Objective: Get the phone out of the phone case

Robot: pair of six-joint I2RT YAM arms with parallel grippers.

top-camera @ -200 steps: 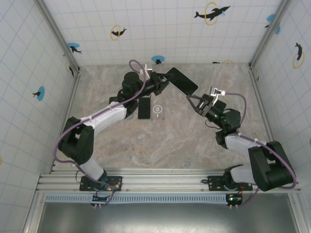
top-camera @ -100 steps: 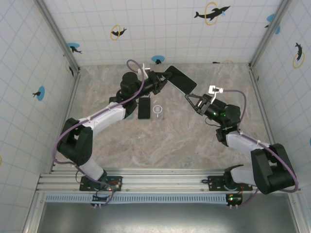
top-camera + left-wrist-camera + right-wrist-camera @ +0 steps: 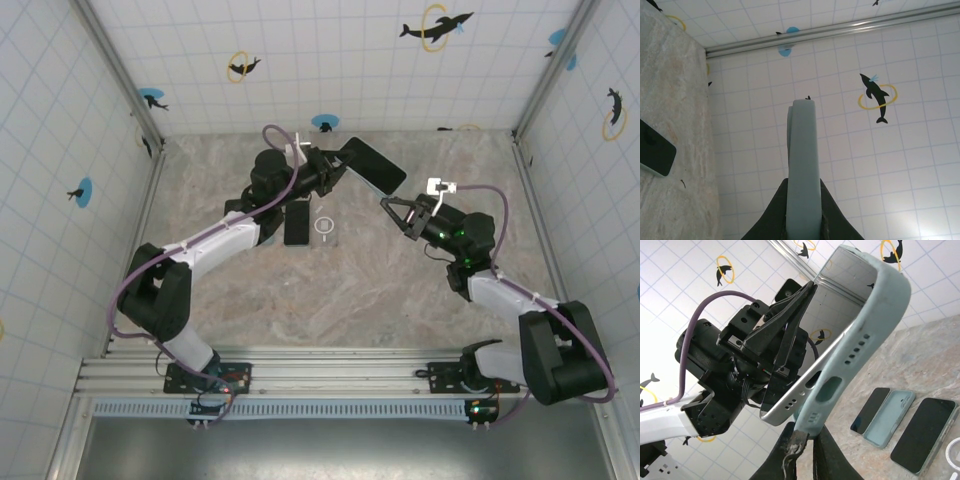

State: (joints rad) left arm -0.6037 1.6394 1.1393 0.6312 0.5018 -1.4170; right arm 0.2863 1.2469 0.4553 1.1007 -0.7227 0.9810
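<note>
Change, top view: right gripper (image 3: pixel 386 203) has edged in toward the raised handset and drawn its jaws together, so its tips now meet the low corner of the phone case (image 3: pixel 378 168) instead of standing just short of it.
Left gripper, top view: left gripper (image 3: pixel 340 163) is clamped tight across the other end of the phone, holding it off the table (image 3: pixel 400 300).
Below the left gripper: a spare phone (image 3: pixel 297 222) and a white ring (image 3: pixel 325 225) lie flat and untouched.
Left wrist view: the handset stands edge-on straight out between the closed fingers, its pale case wall facing the camera.
Right wrist view, grip: the fingers are pinched fully together on the thin lip of the case, right at their tips.
Right wrist view, phone: just beyond the fingertips, the phone (image 3: pixel 840 305) has its near end lifted clear of the case, with a wedge of gap between its metal edge and the case wall. Its far end, by the left gripper, looks seated.
Meaning for the task: both ends are now held, one by each arm, so the peel can likely go on. The phone is partly freed, not out.
Risk: the pinch is on a narrow lip and may slip.
</note>
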